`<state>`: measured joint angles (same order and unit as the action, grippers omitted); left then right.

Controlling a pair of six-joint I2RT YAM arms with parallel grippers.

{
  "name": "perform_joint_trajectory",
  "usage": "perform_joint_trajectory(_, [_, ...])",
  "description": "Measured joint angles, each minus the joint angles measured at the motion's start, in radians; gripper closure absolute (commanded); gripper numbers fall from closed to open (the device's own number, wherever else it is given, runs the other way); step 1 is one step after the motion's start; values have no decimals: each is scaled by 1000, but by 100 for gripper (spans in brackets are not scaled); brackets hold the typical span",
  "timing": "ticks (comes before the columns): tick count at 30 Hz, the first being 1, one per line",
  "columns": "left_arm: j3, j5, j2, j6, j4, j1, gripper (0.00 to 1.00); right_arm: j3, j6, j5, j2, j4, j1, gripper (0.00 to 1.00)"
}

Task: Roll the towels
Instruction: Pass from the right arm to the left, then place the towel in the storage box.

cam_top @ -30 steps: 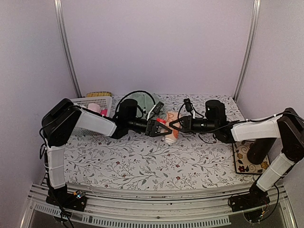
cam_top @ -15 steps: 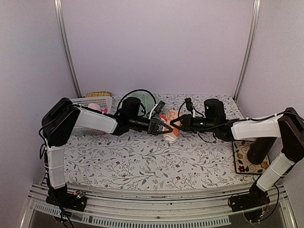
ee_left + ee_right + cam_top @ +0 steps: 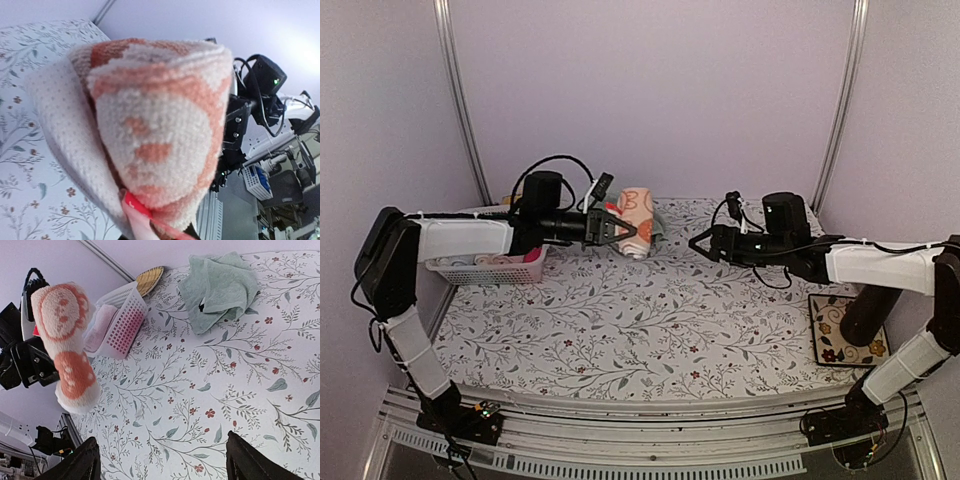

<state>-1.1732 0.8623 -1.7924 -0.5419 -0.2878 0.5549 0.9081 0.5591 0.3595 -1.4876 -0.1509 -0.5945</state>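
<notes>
- The left gripper [image 3: 613, 228] is clamped on the middle of the rolled orange towel [image 3: 638, 218] and holds it clear of the table [image 3: 620, 330] at about 11 o'clock. Pinching the middle likely stops the roll from unwinding.
- The right gripper [image 3: 701, 243] hangs at 1 o'clock with its jaws wide and nothing between them, apart from the roll.
- The mint towel [image 3: 220, 287] lies crumpled and unrolled at 12 o'clock, probably next in line.
- The white basket [image 3: 490, 268] sits at 10 o'clock beneath the left arm, perhaps where the roll will go.

Rolled orange towel [image 3: 635, 222] aloft; mint towel [image 3: 220, 290] lies crumpled.
</notes>
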Motion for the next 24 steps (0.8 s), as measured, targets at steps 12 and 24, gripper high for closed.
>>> perform_joint_trajectory(12, [-88,-283,92,84,505,-268,100,-5,-59,-77,44,134,7,9])
perform_joint_trajectory(24, [-332,-566,91,198,950,-363,100,-78,-90,-66,111,160,7,8])
